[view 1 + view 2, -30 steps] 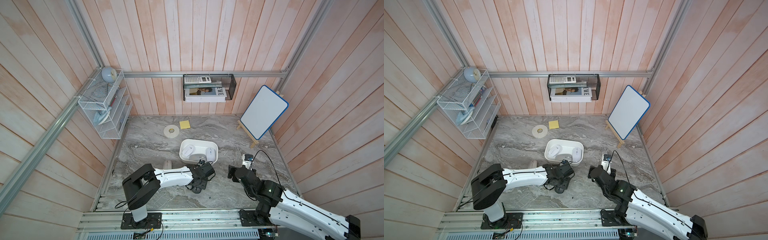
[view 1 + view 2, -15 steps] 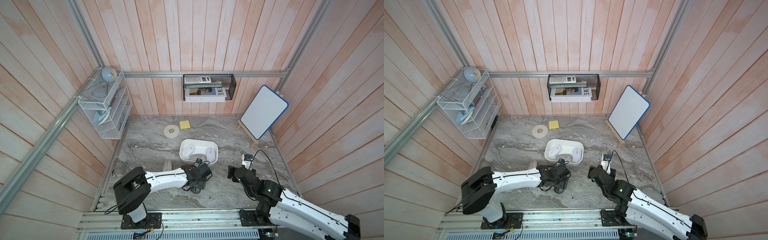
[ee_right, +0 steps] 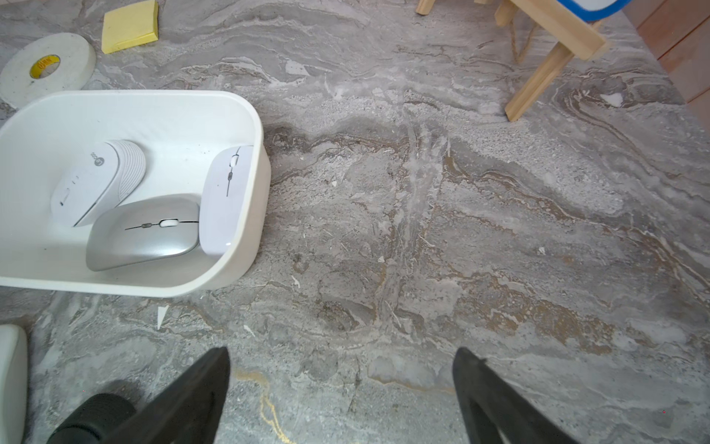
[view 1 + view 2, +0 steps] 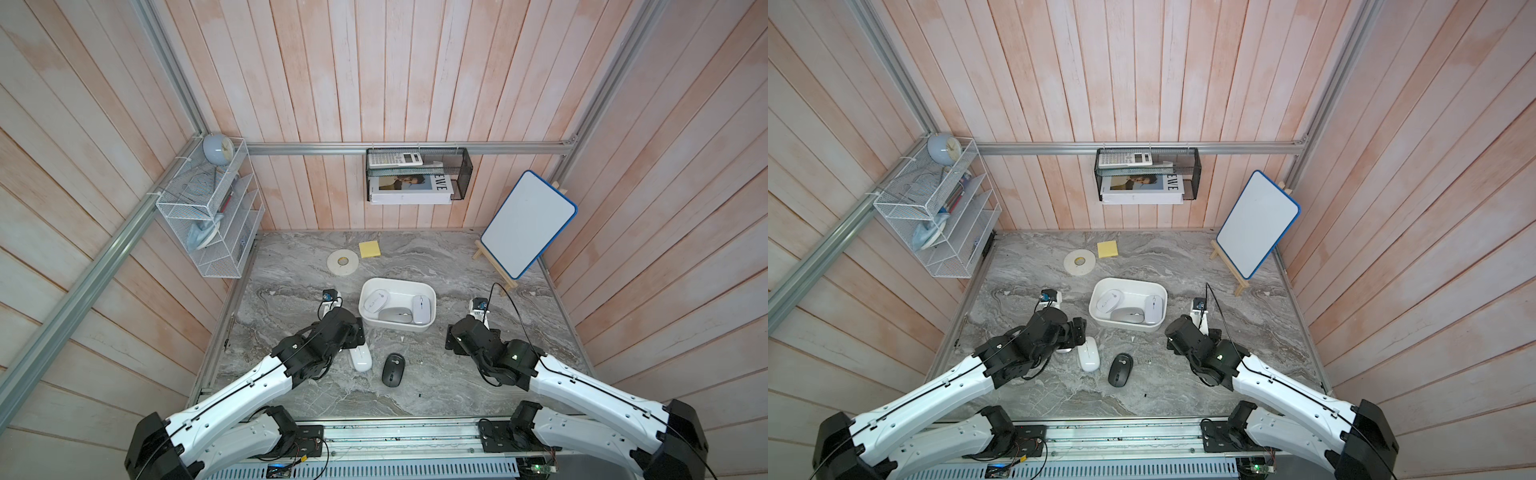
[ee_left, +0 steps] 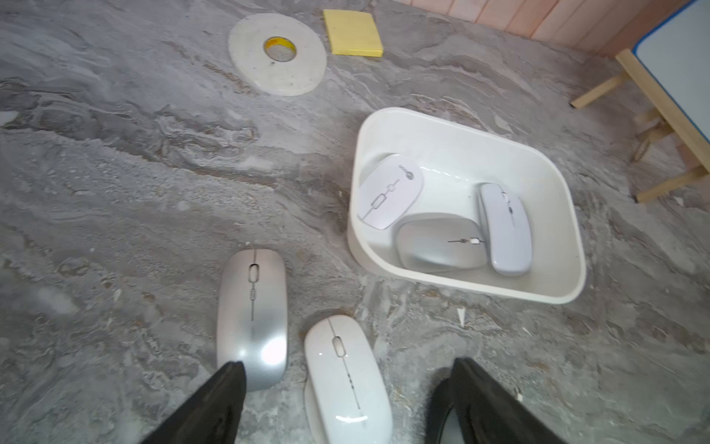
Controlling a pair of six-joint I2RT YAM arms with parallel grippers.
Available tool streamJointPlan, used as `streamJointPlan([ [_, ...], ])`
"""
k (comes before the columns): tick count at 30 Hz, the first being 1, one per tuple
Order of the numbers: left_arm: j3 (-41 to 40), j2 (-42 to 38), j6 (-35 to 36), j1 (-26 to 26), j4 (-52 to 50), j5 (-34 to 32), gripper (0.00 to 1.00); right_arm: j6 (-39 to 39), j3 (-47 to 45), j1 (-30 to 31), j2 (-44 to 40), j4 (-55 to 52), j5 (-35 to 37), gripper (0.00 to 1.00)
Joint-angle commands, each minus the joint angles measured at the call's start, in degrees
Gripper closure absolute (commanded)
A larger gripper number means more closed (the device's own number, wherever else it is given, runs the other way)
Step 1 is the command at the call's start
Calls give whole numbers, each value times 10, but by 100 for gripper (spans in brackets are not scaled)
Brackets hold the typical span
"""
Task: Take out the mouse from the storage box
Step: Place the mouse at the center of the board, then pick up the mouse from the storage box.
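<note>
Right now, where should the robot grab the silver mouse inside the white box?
Probably from straight above, pinching the silver mouse across its long sides at mid-length. It lies flat, buttons up, and the storage box walls block a sideways approach; the near wall leaves little room.

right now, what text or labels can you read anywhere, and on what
"EWE": letters on the magazine in the black mesh basket
Logo on the white mouse in the storage box: too blurred
Print on the tape roll core: unreadable
Keys on the calculator: too small
</note>
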Motion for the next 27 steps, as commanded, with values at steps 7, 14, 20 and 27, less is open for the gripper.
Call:
streamJointPlan([
  [7,-112,-99,16,74,54,23,9,-29,168,-15,196,7,-61,5],
  [14,-157,-212,36,78,70,31,8,-34,362,-15,385,-38,-109,5],
  [20,-201,-360,52,78,67,37,0,-26,494,-14,515,-59,-141,5],
  [27,-201,-376,55,78,59,32,0,12,669,-17,655,-162,-150,5],
])
